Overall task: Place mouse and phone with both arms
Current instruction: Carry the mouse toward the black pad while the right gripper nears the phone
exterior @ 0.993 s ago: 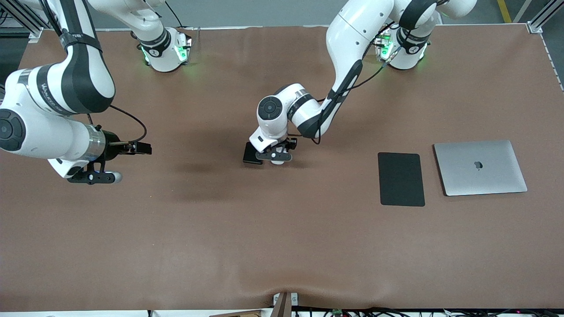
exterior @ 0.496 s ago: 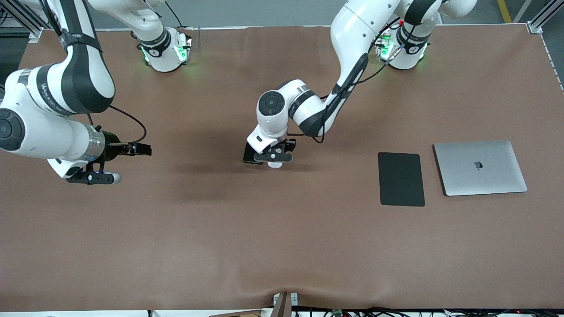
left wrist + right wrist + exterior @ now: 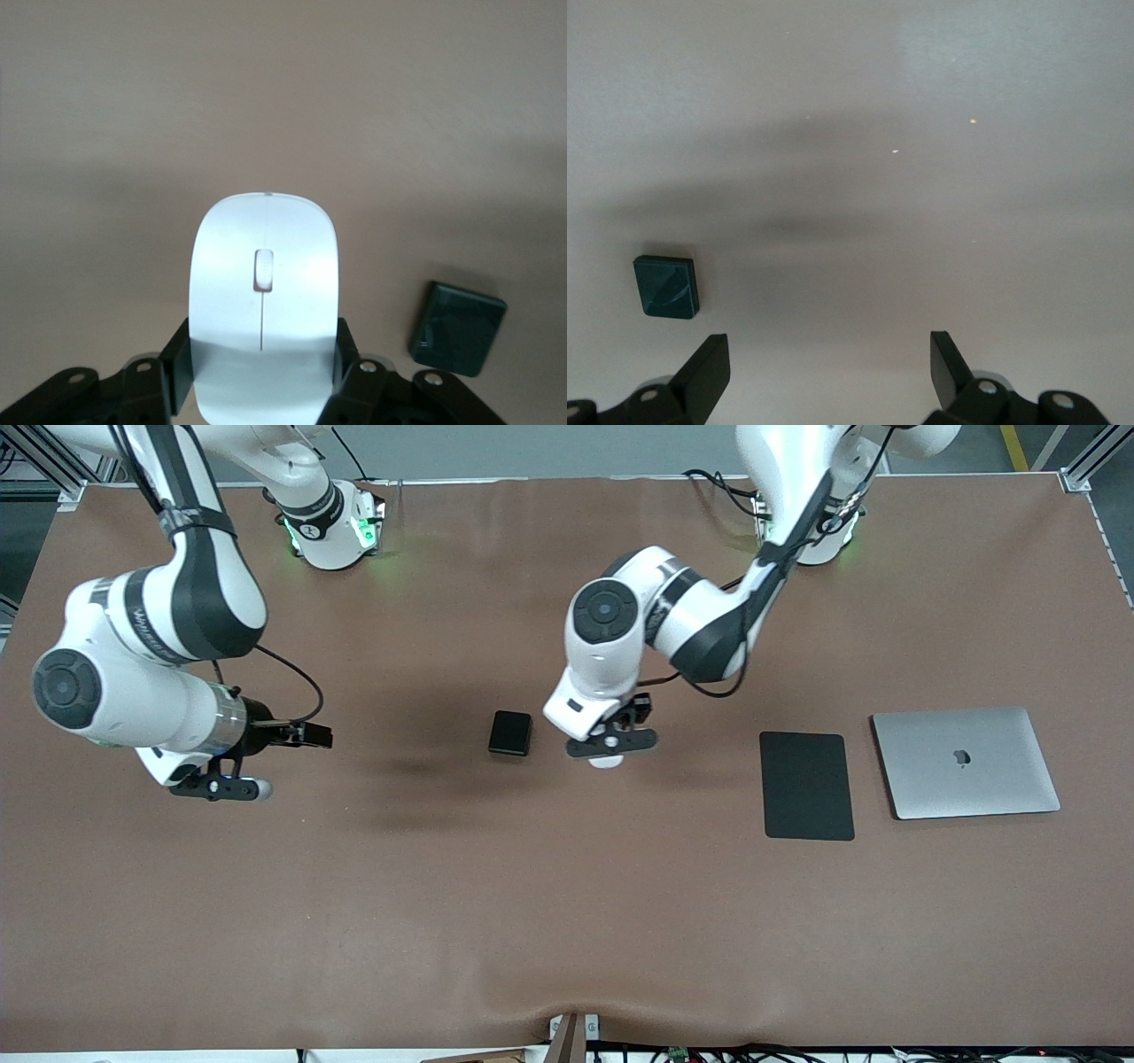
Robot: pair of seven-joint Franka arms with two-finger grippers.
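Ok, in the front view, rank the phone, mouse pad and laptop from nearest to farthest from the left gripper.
From the left gripper, shut on the mouse:
1. Phone, beside it toward the right arm's end of the table.
2. Mouse pad, toward the left arm's end.
3. Laptop, closed, beside the pad, farther toward that end.

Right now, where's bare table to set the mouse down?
Bare mat lies between the phone and the mouse pad, under the left claw gripping the mouse. The wide strip nearest the front camera is bare too. Crowded: mouse pad beside laptop.
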